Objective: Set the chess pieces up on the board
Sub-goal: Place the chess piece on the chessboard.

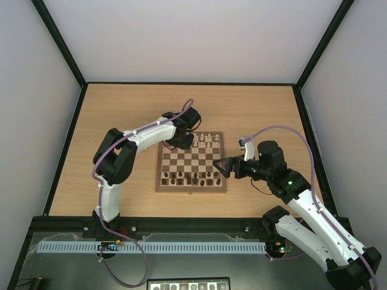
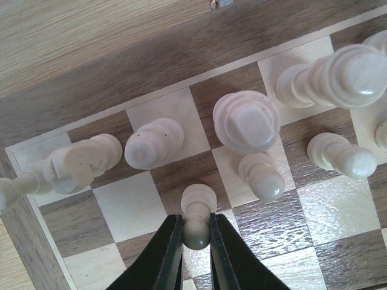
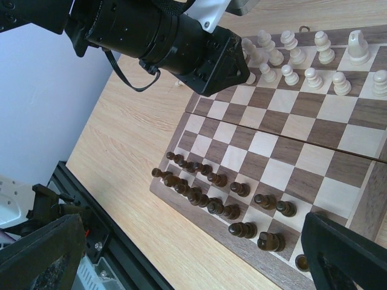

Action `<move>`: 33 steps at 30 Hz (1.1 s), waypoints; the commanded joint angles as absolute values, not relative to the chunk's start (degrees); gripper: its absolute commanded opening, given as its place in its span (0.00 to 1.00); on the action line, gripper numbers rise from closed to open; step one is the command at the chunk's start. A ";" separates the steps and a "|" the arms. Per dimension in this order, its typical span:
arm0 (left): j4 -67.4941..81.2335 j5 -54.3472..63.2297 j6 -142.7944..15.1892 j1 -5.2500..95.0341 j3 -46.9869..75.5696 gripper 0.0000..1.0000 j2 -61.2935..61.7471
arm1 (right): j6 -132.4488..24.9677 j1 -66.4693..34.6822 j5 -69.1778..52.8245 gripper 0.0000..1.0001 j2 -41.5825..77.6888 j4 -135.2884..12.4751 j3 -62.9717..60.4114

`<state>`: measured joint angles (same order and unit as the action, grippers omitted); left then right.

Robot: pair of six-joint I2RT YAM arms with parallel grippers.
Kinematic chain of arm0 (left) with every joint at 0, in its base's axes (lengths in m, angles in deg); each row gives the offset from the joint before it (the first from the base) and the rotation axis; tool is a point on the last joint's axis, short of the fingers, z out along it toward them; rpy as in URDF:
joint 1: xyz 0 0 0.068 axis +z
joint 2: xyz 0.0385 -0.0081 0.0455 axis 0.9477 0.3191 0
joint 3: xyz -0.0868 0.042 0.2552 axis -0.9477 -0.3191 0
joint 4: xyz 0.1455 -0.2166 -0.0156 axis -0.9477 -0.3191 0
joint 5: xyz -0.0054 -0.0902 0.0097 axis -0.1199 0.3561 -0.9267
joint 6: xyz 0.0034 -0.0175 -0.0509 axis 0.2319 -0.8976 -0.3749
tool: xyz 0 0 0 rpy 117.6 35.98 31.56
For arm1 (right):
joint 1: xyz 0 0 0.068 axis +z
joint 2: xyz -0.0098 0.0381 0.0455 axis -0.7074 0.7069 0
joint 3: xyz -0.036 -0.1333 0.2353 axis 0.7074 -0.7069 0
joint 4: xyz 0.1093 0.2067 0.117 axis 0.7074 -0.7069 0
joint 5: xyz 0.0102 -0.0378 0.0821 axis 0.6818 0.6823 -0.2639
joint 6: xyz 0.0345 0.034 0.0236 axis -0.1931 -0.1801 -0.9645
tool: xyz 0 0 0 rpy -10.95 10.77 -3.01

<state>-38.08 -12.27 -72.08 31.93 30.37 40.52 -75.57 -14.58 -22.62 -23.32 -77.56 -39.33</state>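
Pinching: left pincer (image 2: 196, 228) is squeezing a pale pawn (image 2: 198, 202) by its head, over the second row of the board (image 1: 191, 161), near the far left corner.
Left wrist only: that grip is showing here; overhead, the arm is hiding it.
Right pincer (image 1: 225, 166): is hanging spread wide, holding nothing, at the board's right edge.
Right wrist only: dark men (image 3: 211, 193) are standing in two near rows, and pale men (image 3: 312, 77) are crowding the far rows.
Surface (image 1: 121, 109): light wood is lying under the board.
Room: pale walls (image 1: 181, 36) and a black frame (image 1: 60, 42) are enclosing it.
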 commanded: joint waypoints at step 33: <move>-39.02 -13.38 -79.22 30.45 19.67 0.40 20.42 | -74.61 -15.49 -25.71 0.99 -23.48 -76.85 -39.41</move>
